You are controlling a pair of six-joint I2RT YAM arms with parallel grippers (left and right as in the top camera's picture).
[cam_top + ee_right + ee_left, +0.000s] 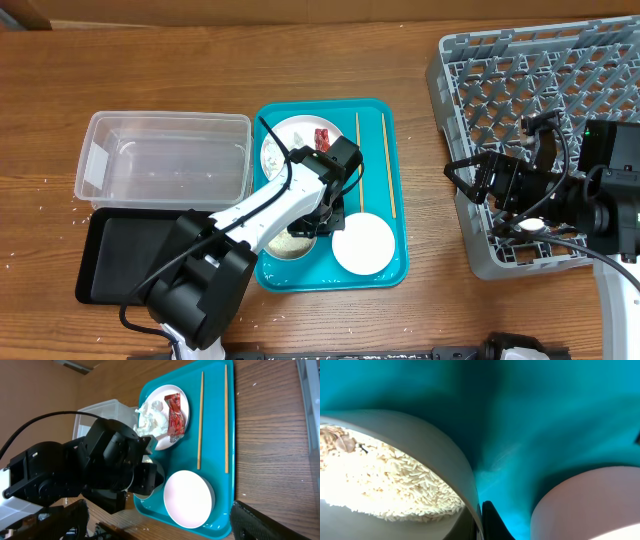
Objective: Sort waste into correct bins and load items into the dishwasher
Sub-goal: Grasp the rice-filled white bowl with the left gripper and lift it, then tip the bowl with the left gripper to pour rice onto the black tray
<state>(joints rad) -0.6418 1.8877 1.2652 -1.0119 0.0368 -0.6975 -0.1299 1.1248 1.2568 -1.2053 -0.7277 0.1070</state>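
The small white bowl (pixel 290 245) holding rice (pixel 395 480) sits at the front left of the teal tray (pixel 395 260). My left gripper (pixel 325 215) is shut on its rim (pixel 465 485), one finger inside and one outside. The other white bowl (pixel 363 243) stands right beside it and also shows in the right wrist view (pixel 189 499). The white plate (pixel 275 155) at the tray's back carries the red wrapper (pixel 173 416) and the tissue wad (pixel 150 417). Two chopsticks (pixel 358 150) (pixel 388 165) lie along the tray's right side. My right gripper (pixel 462 180) is open and empty at the left edge of the grey dish rack (pixel 530 70).
The clear tub (pixel 165 118) stands left of the teal tray, with the black tray (pixel 125 255) in front of it. A few white grains lie on the wood near the teal tray's right side. The rack fills the right of the table.
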